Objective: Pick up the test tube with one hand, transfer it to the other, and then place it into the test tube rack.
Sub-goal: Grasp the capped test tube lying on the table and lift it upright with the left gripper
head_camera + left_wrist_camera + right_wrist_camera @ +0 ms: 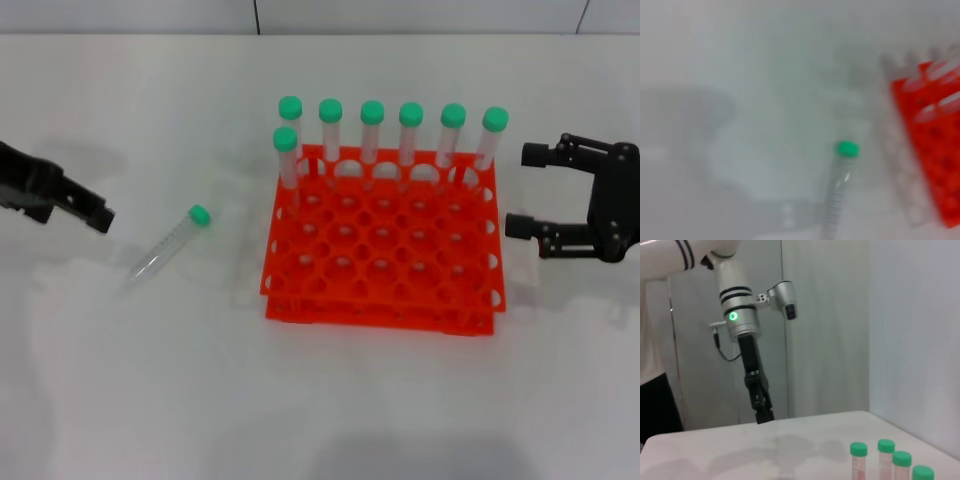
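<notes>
Nothing accomplished yet, judging by how things lie. Largest first: white table [330, 400], broad and pale, carrying everything else. Next, the test tube rack [380, 250], orange-red, two tiers, near the middle of the table; seven green-capped tubes [410, 135] standing in it, six along the far row and one more at the left end of the row in front (most holes vacant, so room enough for another).

Then the two arms. Left gripper [100, 216], black, on the silver arm with the green ring, low over the table at the left edge of the head view, tip aimed toward the loose tube but apart from it; gripping nothing, though whether its jaws stand apart or together cannot be told from any view (seen from the right wrist camera only as a dark narrow shape [763, 412] reaching down to the table). Right gripper [530, 190], beside the rack's right edge, jaws spread wide, nothing between them, parked.

Smallest, the test tube [168, 245]: flat on the table between the left gripper and the rack, cap toward the rack and away from the robot, untouched by either.

Left to do, by that reckoning: grasp, lift, handover, insertion.
</notes>
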{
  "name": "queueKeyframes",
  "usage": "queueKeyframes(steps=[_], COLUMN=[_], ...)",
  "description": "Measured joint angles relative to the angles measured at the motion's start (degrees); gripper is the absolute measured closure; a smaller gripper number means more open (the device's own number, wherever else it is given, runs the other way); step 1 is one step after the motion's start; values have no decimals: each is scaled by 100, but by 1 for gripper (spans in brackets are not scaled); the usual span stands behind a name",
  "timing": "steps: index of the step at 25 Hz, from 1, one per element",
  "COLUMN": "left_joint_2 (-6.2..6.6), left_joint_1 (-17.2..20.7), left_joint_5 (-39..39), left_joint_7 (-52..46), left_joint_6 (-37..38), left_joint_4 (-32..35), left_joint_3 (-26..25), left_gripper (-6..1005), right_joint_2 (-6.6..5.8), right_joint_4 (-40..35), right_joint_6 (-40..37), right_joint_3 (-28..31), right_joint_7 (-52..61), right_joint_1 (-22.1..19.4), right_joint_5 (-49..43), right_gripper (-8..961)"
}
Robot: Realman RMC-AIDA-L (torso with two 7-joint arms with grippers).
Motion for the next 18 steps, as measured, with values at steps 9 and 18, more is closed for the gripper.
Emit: queueKeyframes(steps=[9, 18], left_joint_2=[-346, -436], left_joint_1=[-104, -250], left_joint_5=[881, 930], left_joint_7=[-89, 94], left_joint_6=[-651, -1365], left_joint_4=[-380, -1003], left_joint_3=[1015, 1329], left_gripper=[129, 287], right_joint_2=[-40, 18], right_joint_4=[-18, -28], right_joint_6=[131, 216], right_joint_3=[-189, -190], right_joint_7=[31, 69], right_joint_1=[77, 87], right_joint_5=[-53, -53], right_gripper=[126, 131])
